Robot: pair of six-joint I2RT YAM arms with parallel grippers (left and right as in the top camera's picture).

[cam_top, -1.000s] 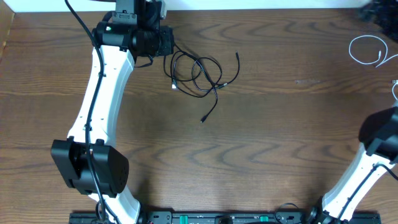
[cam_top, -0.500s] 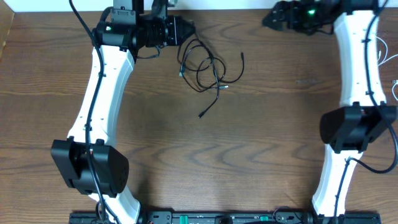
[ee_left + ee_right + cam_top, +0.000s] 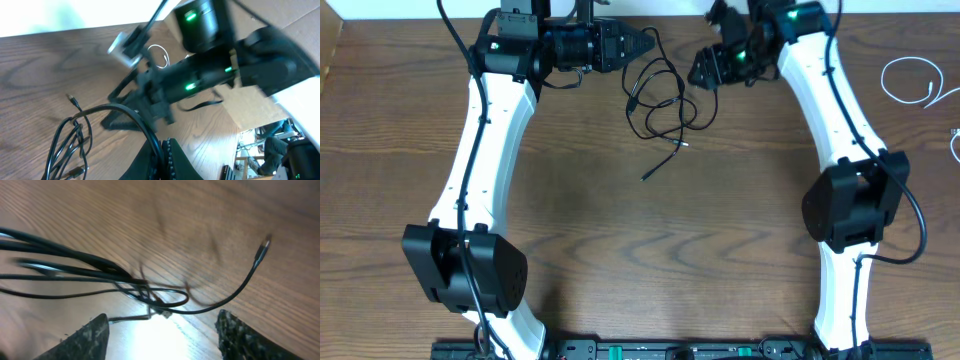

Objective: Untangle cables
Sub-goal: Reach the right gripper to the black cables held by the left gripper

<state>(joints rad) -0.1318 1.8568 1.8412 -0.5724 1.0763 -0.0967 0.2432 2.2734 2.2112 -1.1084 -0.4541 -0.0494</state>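
Note:
A tangle of thin black cables [image 3: 660,100] lies at the back middle of the table. My left gripper [image 3: 642,45] is shut on one black strand at the tangle's upper left. In the left wrist view the fingers [image 3: 175,162] pinch that strand, and the other loops [image 3: 70,140] trail off to the left. My right gripper [image 3: 700,75] hovers just right of the tangle. Its jaws [image 3: 165,335] stand open over the black cables [image 3: 100,270] with nothing between them. A free plug end [image 3: 262,247] lies beyond. A white cable [image 3: 910,80] is coiled at the far right.
The right arm [image 3: 210,80] fills the middle of the left wrist view, close to the left gripper. One loose black cable end [image 3: 660,168] stretches toward the table's middle. Both arm bases [image 3: 465,270] stand at the front edge.
The right arm swung in from the far right to the tangle, and its jaws have narrowed somewhat. The left gripper moved right with its strand, dragging the tangle along.

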